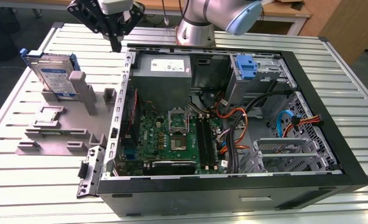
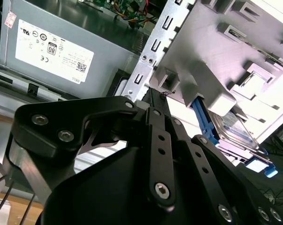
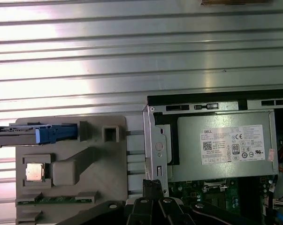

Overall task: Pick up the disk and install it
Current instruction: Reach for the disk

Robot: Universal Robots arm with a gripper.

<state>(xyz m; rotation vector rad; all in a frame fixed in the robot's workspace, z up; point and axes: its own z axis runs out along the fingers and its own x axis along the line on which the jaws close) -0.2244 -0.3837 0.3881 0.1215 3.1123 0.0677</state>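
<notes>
Gripper (image 1: 115, 45) clenched on nothing, hung over the rim corner of the computer case (image 1: 233, 191). Disk (image 1: 52, 77) stood on edge in the grey holder (image 1: 53, 137) on the worktop (image 1: 3, 140), at the exterior view's left, well apart from the gripper. Its label faced the exterior camera. Long axis looked upright, rising from the holder. Risks: clenched fingers would knock the disk's top edge instead of straddling it, and low travel could clip the case rim.

Silver metal disk (image 1: 54, 77), blue plastic carrier (image 3: 57, 134)

Bright light, glare on ribbed table (image 3: 132, 56), case (image 1: 221, 198) shadowed inside
</notes>
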